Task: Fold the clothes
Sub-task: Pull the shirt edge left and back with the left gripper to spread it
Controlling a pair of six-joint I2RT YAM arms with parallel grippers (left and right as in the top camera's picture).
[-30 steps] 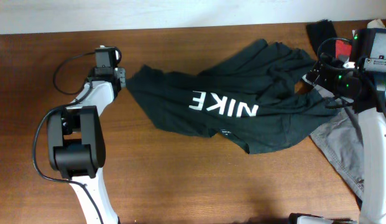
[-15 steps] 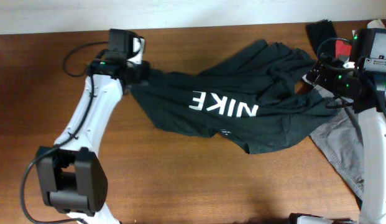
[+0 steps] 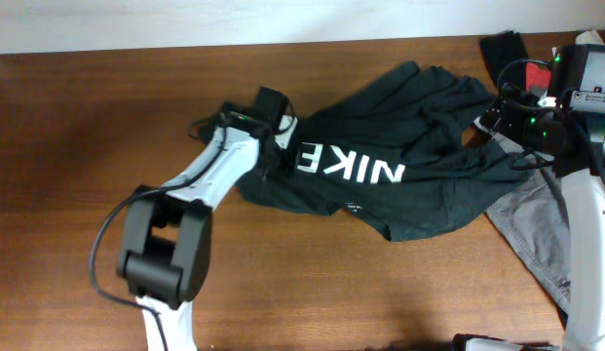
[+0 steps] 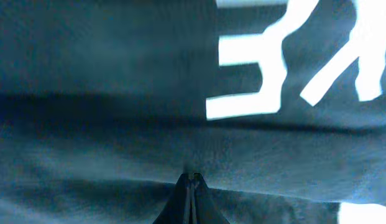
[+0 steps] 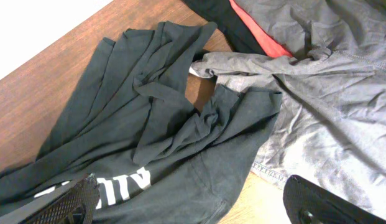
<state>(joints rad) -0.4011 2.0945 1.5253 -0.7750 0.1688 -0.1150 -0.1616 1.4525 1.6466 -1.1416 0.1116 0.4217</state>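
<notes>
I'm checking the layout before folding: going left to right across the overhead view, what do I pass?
Left arm → dark garment with white NIKE lettering → light grey garment.

Brown wood-grain surface [image 3: 78, 195], slight sheen, even lighting. Plain white wall [image 3: 185, 19] runs straight along its whole far edge.

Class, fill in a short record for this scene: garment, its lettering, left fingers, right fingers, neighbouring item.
Garment: dark shirt, crumpled on the wooden table, not yet folded
Lettering: white NIKE, upside down from overhead
Left fingers: shut, tips pinching shirt fabric near the E
Right fingers: open, above the shirt's bunched end, holding nothing
Neighbour: grey garment, touching the shirt's right end
</notes>
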